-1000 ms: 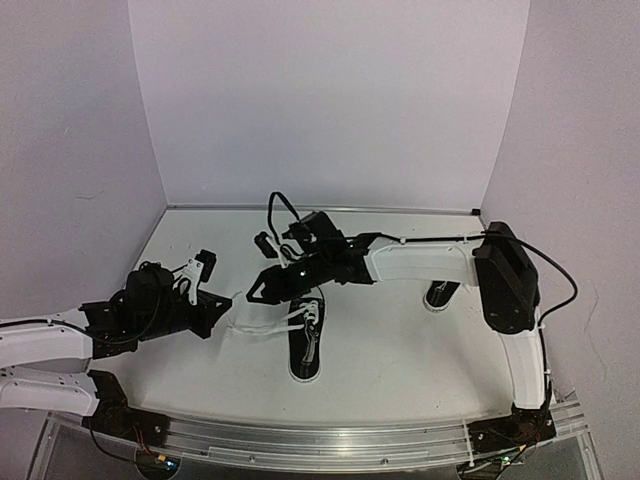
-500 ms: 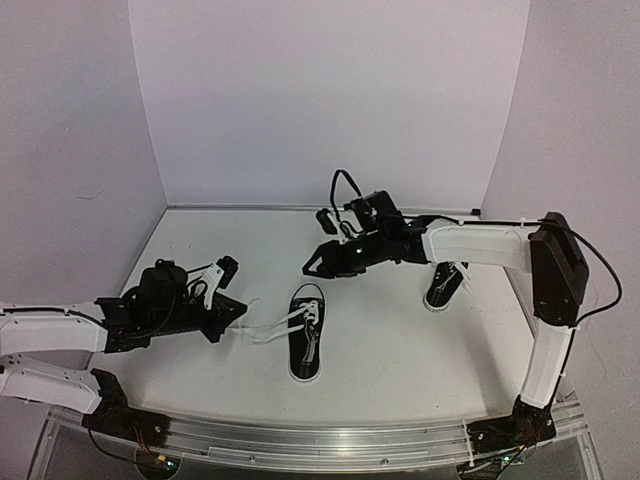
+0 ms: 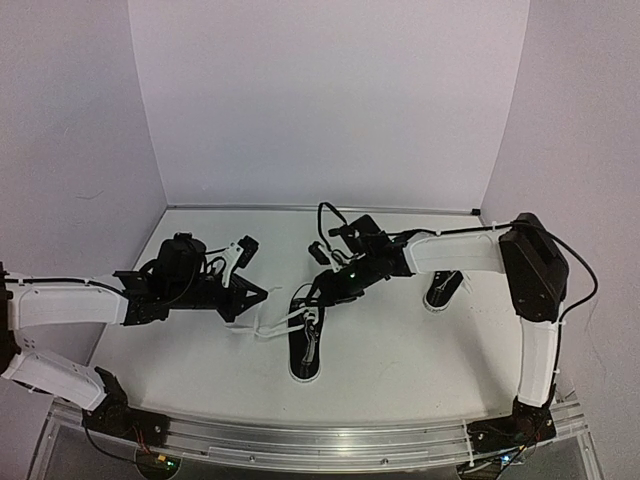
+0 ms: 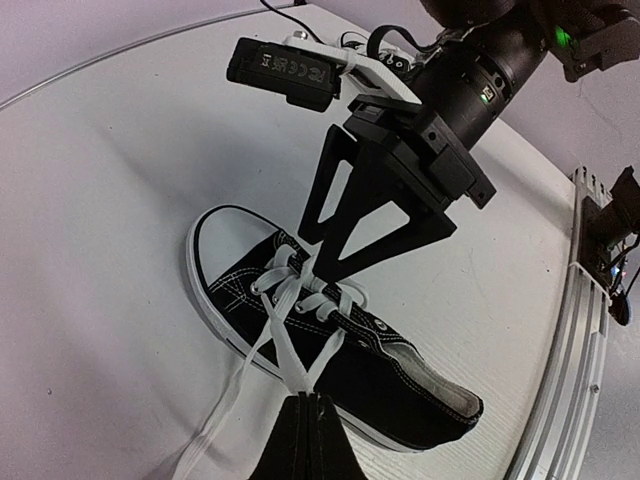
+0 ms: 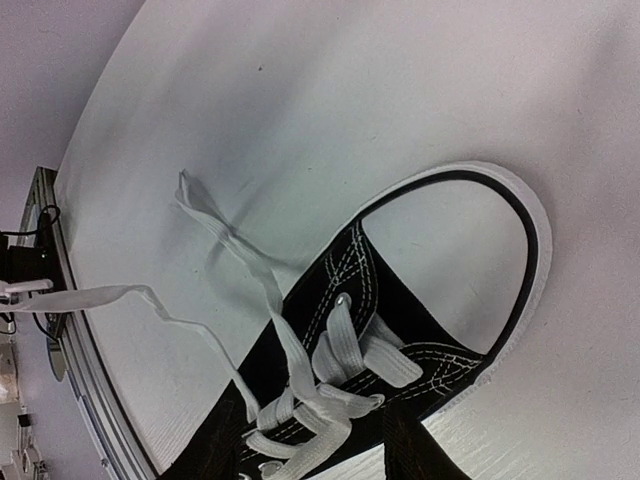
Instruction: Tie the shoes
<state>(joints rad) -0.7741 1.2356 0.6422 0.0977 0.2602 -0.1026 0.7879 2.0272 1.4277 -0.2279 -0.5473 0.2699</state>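
From above, one shoe [image 3: 305, 345] is seen lying on the surface [image 3: 400, 350], directly beneath the right end effector [image 3: 318, 290] and just to the right of the left end effector [image 3: 256, 297]. A white lace [image 3: 268, 327] is drawn from its eyelets toward the left end effector. The second shoe [image 3: 441, 289] lies well apart, to the right of the right end effector, and is touched by neither.

In the left wrist view, the left end effector [image 4: 310, 425] is clenched on the lace [image 4: 283, 340], which rises from the fingertips to the shoe [image 4: 350, 350] just ahead. The right end effector [image 4: 315, 260] hangs over the lacing, its tips close to the eyelets. Its jaws look parted and nothing is held.

The shoe is judged light, so a pull on the lace is likely to drag or tip it unless it is pinned. The lace is flat, soft and limp, probably slippery. It is best taken on its free length, close to the eyelets for control. The canvas is expected to yield, while the rubber sole and toe cap are stiffer.

In the right wrist view, the shoe's toe cap [image 5: 440, 240] lies just ahead of one dark finger [image 5: 420, 455]. The other finger cannot be told apart from the black canvas. A loose lace end [image 5: 235, 245] lies slack on the surface to the left.

No container is shown. The only hollow is the shoe's opening, and nothing is seen inside it.
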